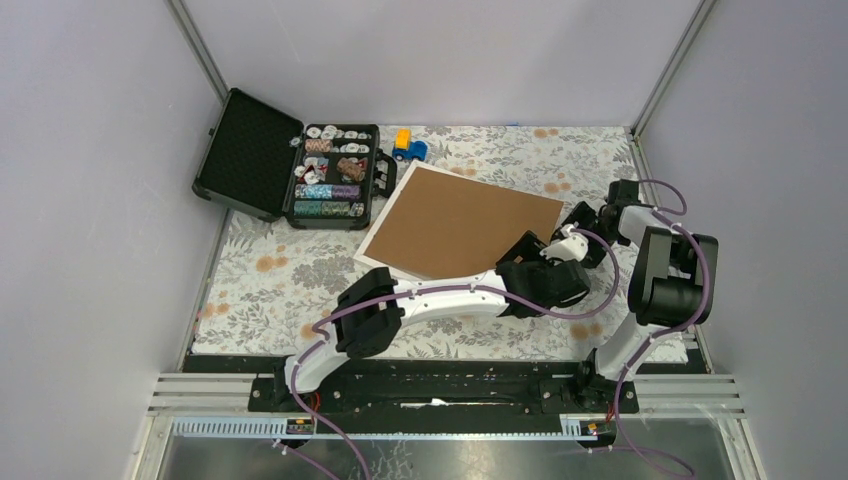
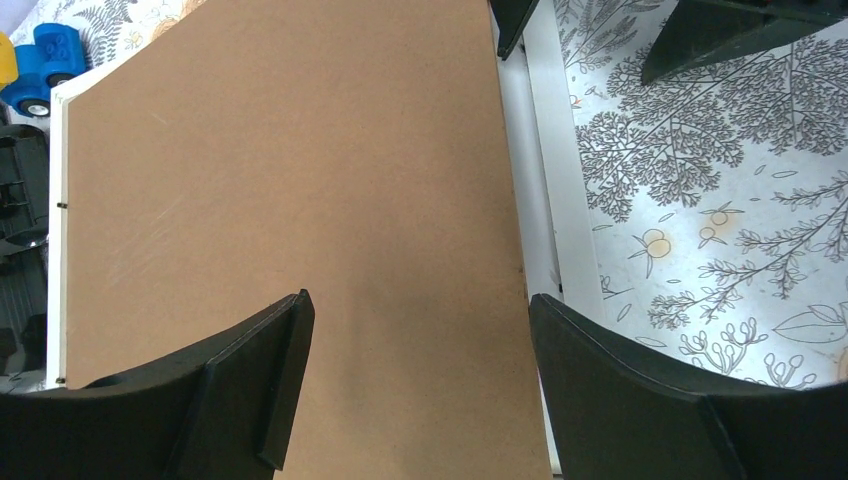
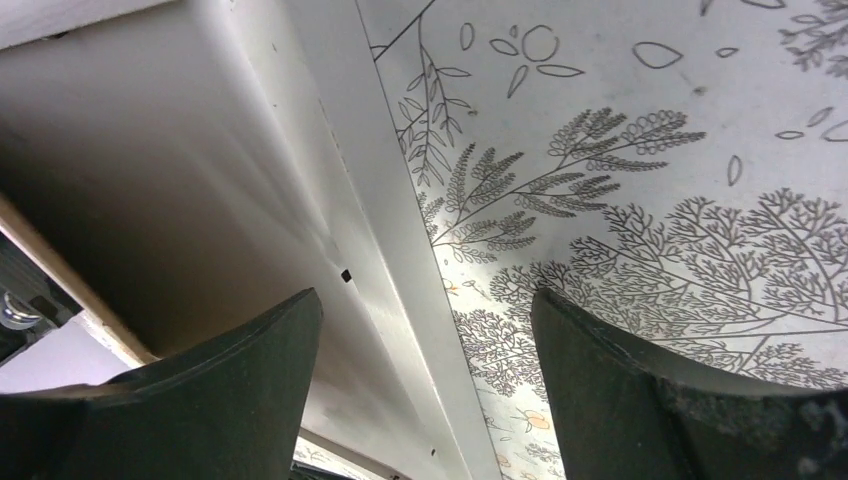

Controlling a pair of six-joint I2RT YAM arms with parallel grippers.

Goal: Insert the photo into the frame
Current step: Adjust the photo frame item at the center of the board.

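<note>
The black chip case [image 1: 248, 152] lies open at the far left of the flowered cloth [image 1: 270, 280], its lid thrown back to the left and its tray full of chips; just off the tray's far right corner stands a small blue and yellow toy car [image 1: 408, 147].

Right of the case lies the frame [image 1: 460, 220], flat and face down, its brown back upward and thin white moulding showing along its left and near edges; its long axis runs away from the case to the right, slanting so that the right end sits nearer the arms than the end by the case; its near left corner is just beside the case's near right corner.

Farther right from the case, over the frame's right end, hangs the left gripper [image 2: 418, 310]; its jaws stand wide apart, one finger [image 2: 250, 380] above the brown back and the other above the white moulding and cloth, with nothing clamped.

Farthest from the case, at the frame's right edge, is the right gripper [image 3: 425, 300]; its jaws are also spread, one over the white moulding and one over the cloth, gripping nothing; whether that edge rests on the cloth I cannot tell.
</note>
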